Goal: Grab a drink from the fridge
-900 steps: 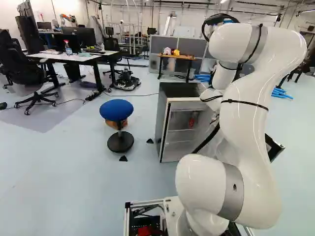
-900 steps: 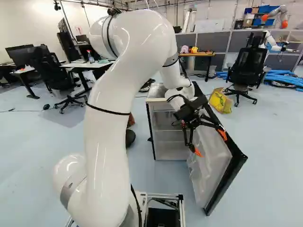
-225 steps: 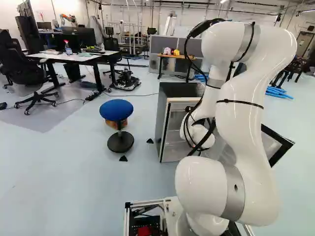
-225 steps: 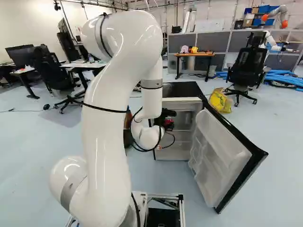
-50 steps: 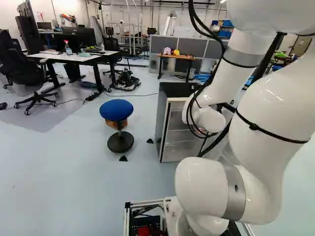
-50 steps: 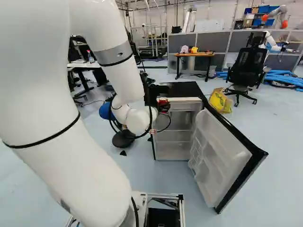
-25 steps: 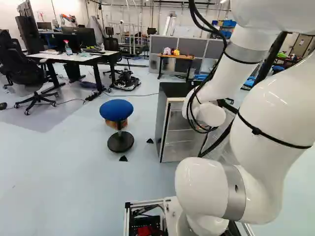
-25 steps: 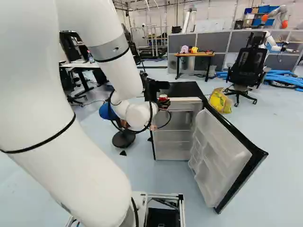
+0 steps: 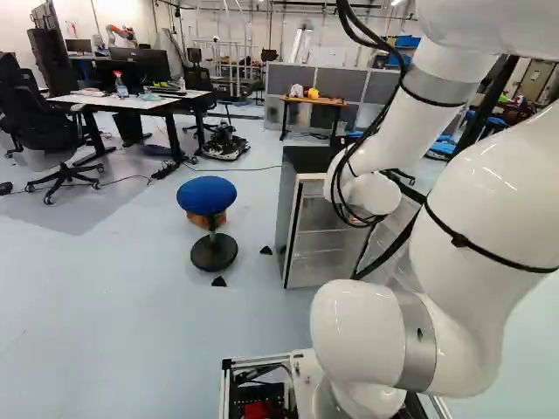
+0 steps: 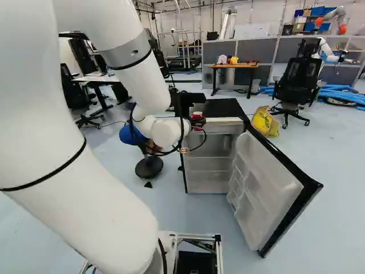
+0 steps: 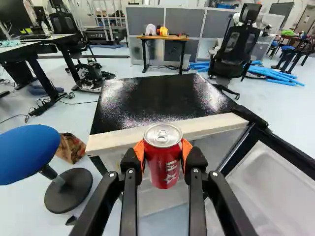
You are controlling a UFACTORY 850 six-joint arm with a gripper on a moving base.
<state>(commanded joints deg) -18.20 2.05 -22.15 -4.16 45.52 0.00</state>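
Note:
In the right base view my gripper (image 10: 198,123) is mostly hidden behind the white wrist, near the upper front edge of the black-topped fridge (image 10: 222,107). The wrist view shows the gripper (image 11: 163,156) shut on a red can (image 11: 162,169), an orange pad on either side. The can is upright, its silver lid facing up, and appears in front of the fridge's pale top front edge (image 11: 211,125). The fridge door (image 10: 268,191) stands wide open, with clear shelves on its inside. In the left base view the arm covers the gripper and can.
A blue stool (image 9: 207,195) stands left of the fridge, with a brown bag behind it. Beyond are a small wooden table (image 11: 163,37), a black office chair (image 11: 236,44), a yellow bag (image 10: 266,121) and blue tubes. Another robot (image 10: 328,51) is at the far right.
My arm has risen slightly over the last second, lifting the held can a little higher against the fridge's front. The fridge has not moved, nor has the base.

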